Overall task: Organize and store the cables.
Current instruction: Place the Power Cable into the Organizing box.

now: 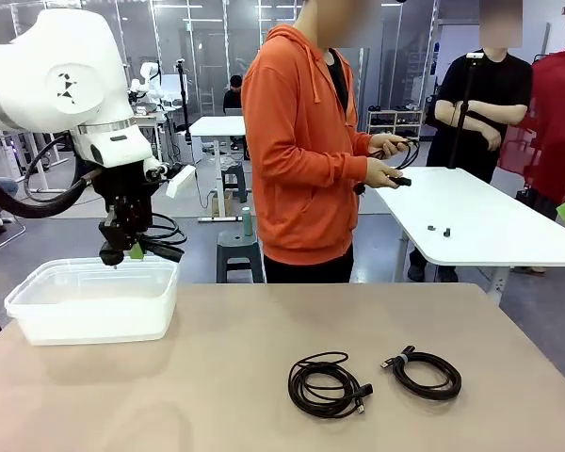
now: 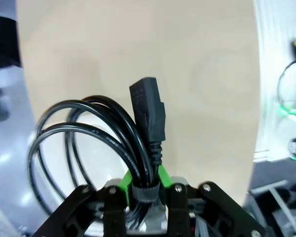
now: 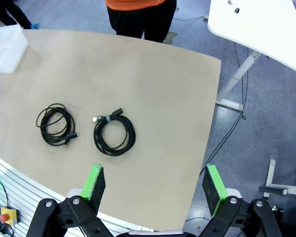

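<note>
Gripping a coiled cable (image 2: 138,143) over the clear bin (image 1: 94,315), left fingers (image 2: 124,181); right fingers (image 3: 94,180) apart above tan table (image 3: 158,98).

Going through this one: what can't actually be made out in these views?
Front view: the bin's contents, blurred by its cloudy walls.
Left wrist view: the held cable's other end, out of sight.
Front view: small dark bits on the white side table, too small to name.

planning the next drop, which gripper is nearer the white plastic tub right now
Left. The left gripper hangs just above the tub, shut on a coiled cable. The right gripper is open, high over the table's opposite end, far from the tub.
</note>
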Available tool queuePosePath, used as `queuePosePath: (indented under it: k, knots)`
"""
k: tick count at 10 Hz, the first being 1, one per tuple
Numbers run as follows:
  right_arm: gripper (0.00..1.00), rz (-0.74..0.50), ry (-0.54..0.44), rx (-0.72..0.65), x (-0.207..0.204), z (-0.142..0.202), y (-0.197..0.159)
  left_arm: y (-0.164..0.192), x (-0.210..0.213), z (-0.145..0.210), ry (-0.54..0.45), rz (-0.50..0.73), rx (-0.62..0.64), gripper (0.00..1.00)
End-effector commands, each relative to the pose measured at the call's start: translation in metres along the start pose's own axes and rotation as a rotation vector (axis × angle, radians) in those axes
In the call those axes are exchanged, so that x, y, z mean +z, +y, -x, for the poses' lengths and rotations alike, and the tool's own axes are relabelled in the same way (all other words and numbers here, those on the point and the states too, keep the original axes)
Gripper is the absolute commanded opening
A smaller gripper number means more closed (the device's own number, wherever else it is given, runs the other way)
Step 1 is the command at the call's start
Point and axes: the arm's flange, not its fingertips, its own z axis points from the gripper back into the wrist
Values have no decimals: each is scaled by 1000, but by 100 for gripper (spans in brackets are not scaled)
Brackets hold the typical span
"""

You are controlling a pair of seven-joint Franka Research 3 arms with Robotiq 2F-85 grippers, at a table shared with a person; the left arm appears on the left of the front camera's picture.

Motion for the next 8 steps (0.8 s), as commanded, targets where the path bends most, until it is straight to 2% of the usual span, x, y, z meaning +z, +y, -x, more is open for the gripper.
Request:
queuePosePath:
  k: [1, 6, 7, 8]
  knots:
    - [100, -2, -4, 2, 0, 0, 1, 9, 6, -11, 14, 5, 13, 15]
    - [100, -2, -4, 2, 0, 0, 1, 6, 0, -10, -3, 1, -4, 15]
    - [100, -2, -4, 2, 0, 0, 1, 6, 14, 13, 6, 0, -29, 15]
    - [100, -2, -4, 2, 0, 0, 1, 2, 25, 41, -36, 44, -68, 15]
